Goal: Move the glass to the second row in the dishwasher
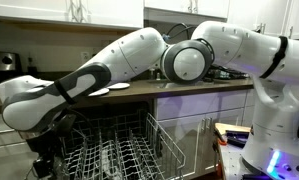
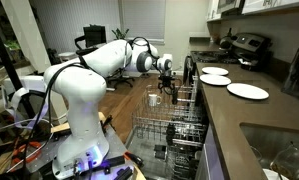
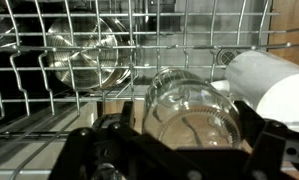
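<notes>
The clear glass point(image 3: 194, 105) stands between my gripper's point(image 3: 187, 142) two dark fingers in the wrist view, and the fingers are open. Behind it are the silver-grey wire tines of the dishwasher rack point(image 3: 189, 40). In both exterior views my gripper point(image 1: 51, 150) point(image 2: 169, 92) hangs just over the pulled-out rack point(image 1: 129, 150) point(image 2: 174, 130) below the counter. The glass itself is too small to make out in those views.
A shiny metal pot or bowl point(image 3: 84, 55) lies in the rack to the left, and a white rounded object point(image 3: 274, 80) sits close on the right. White plates point(image 2: 214, 72) point(image 2: 247, 91) rest on the dark counter. A sink point(image 2: 279, 150) is at the near end.
</notes>
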Motion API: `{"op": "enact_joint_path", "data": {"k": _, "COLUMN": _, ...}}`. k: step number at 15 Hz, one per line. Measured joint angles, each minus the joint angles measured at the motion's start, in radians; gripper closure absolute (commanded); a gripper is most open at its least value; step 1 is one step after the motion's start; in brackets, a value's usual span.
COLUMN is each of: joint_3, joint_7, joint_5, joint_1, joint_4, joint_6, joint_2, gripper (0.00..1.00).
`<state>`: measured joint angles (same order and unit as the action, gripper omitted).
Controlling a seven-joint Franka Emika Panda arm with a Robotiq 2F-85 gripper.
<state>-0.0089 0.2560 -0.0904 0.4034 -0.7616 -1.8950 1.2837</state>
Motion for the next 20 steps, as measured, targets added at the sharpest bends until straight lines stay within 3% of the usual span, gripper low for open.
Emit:
{"op": "enact_joint_path", "data": {"k": 5, "joint_3": -0.009, "joint_7": -0.011, "joint_5": 0.000, "joint_1": 0.006, "joint_4": 0.000, "joint_6": -0.012, "joint_2": 0.003, "gripper": 0.00}}
{"op": "enact_joint_path", "data": {"k": 6, "joint_3": -0.010, "joint_7": -0.011, "joint_5": 0.000, "joint_1": 0.007, "joint_4": 0.000, "joint_6": -0.018, "joint_2": 0.004, "gripper": 0.25}}
{"op": "enact_joint_path", "data": {"k": 9, "joint_3": -0.010, "joint_7": -0.012, "joint_5": 0.000, "joint_1": 0.008, "joint_4": 0.000, "joint_6": -0.040, "joint_2": 0.008, "gripper": 0.37}}
{"op": "enact_joint_path", "data": {"k": 20, "joint_3": -0.011, "joint_7": -0.014, "joint_5": 0.000, "joint_1": 0.009, "joint_4": 0.000, "joint_6": -0.040, "joint_2": 0.008, "gripper": 0.37}}
